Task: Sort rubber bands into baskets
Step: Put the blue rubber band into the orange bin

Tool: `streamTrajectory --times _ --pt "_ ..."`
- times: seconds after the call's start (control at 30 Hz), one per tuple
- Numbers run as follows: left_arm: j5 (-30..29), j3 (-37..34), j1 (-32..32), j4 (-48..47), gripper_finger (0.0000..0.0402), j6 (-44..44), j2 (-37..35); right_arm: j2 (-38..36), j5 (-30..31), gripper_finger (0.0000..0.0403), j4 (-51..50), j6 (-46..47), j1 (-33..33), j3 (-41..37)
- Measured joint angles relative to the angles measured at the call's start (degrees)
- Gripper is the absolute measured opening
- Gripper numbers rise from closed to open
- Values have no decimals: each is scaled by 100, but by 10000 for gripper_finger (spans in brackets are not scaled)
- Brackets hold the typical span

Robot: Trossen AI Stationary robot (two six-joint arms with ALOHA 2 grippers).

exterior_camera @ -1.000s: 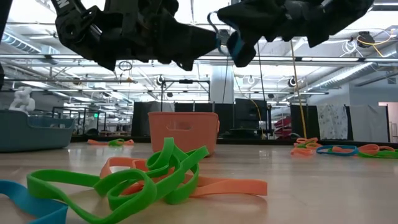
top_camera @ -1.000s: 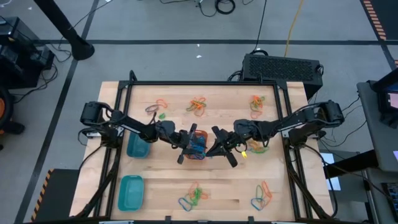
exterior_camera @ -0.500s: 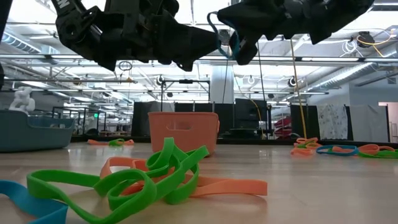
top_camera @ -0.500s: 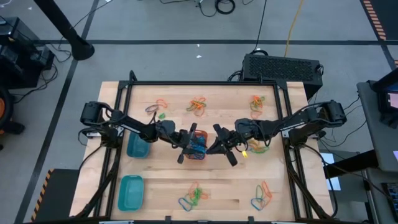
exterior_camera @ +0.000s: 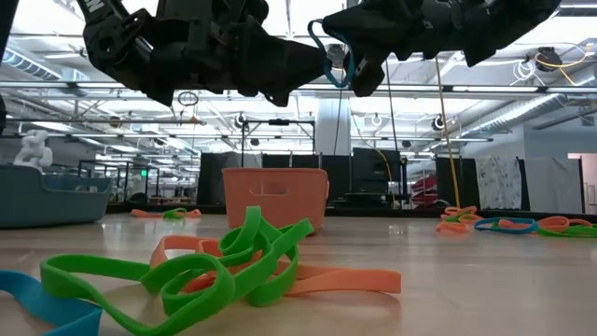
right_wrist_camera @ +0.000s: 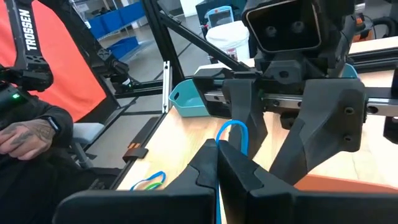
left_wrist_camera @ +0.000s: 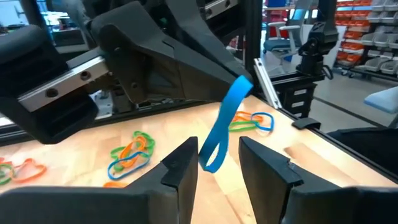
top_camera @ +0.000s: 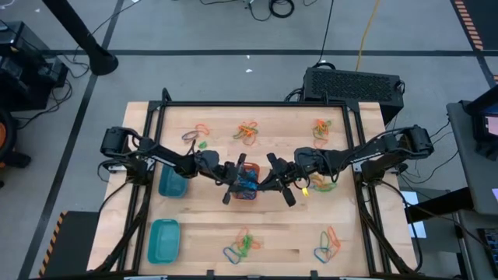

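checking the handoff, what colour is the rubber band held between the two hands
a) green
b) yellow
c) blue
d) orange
c: the right hand pinches a blue rubber band that hangs between the left hand's open fingers, above the orange basket.

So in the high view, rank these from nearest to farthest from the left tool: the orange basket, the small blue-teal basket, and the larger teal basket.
From the left tool:
1. Orange basket, directly beneath it at table centre.
2. Small blue-teal basket, off to the left under the left arm.
3. Larger teal basket, at the front-left corner.
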Motion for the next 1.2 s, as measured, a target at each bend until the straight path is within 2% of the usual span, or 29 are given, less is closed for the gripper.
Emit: streamTrajectory --times 0.13,0.27,0.33,0.67,0.83,0.93,1.03,1.2 --pt "-156 0 0 0 86 2 0 0 0 0 0 -11 0 0" --pt "-170 0 4 2 26 9 0 0 -32 0 -8 -32 2 -2" --pt "-170 0 4 2 9 9 0 0 -39 0 -55 -70 2 -2" --pt "-170 0 4 -24 4 9 0 0 -39 2 -177 -78 -81 -7" --pt "-170 0 20 -118 4 9 -14 -2 -57 32 -256 -83 -142 -7" --pt "-170 -2 90 -614 3 10 -203 -2 -131 62 -491 -156 -176 -7" --pt "-248 -2 186 -1501 3 11 -545 -2 -371 88 -954 -272 -190 -7" --pt "-1059 -2 298 -3070 2 42 -1077 -2 -361 113 -1549 -299 -190 -9"
